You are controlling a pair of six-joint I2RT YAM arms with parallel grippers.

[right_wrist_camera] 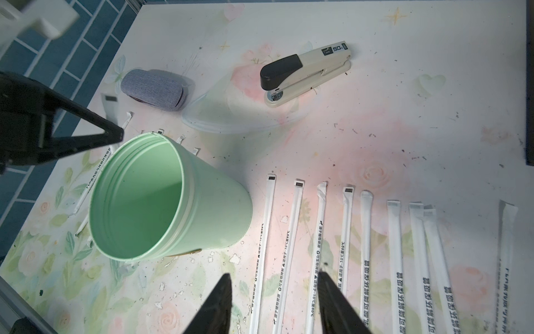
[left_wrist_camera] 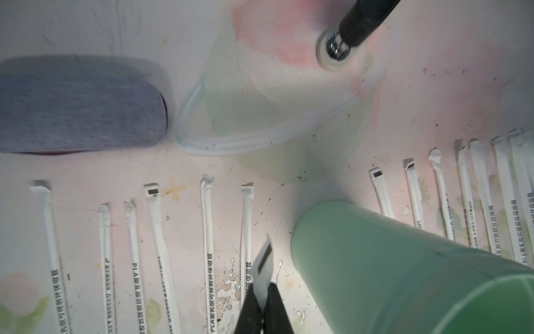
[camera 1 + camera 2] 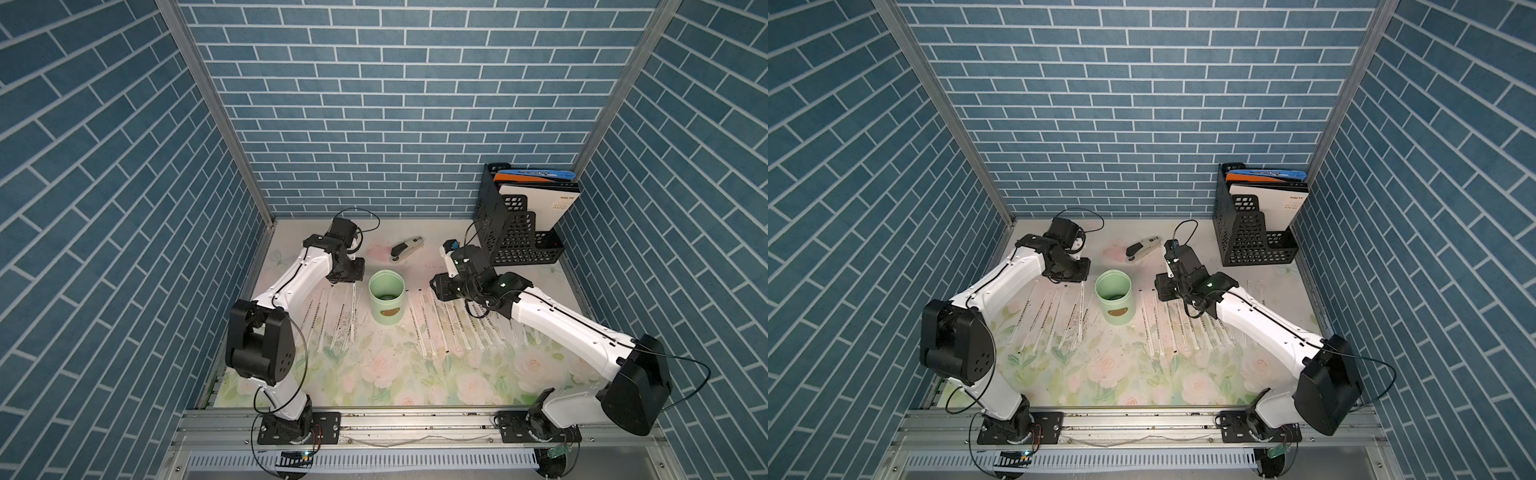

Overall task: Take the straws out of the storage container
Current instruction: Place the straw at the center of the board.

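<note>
Beside container (image 3: 386, 309) rim, left fingers (image 2: 248, 315) pinch straw (image 2: 262, 270)

Floral table (image 3: 374, 374) bears the storage container (image 3: 386, 307) between left fingers (image 2: 248, 312) and right fingers (image 1: 219, 306), straws (image 1: 365, 231) rowed under each, stapler (image 3: 406, 249), grey case (image 1: 153, 89), file holder (image 3: 511, 237) beyond.

Storage container (image 3: 386, 301): one | straws (image 1: 365, 231): seven left of the container as both top views frame it, one of them lifted; at least nine to its right, full count unclear | stapler (image 3: 406, 249): one | black file holder (image 3: 515, 241): one | folders (image 3: 540, 199) in it: three showing | grey pouch (image 1: 153, 89): one | clear plastic piece (image 1: 225, 115): one
</note>
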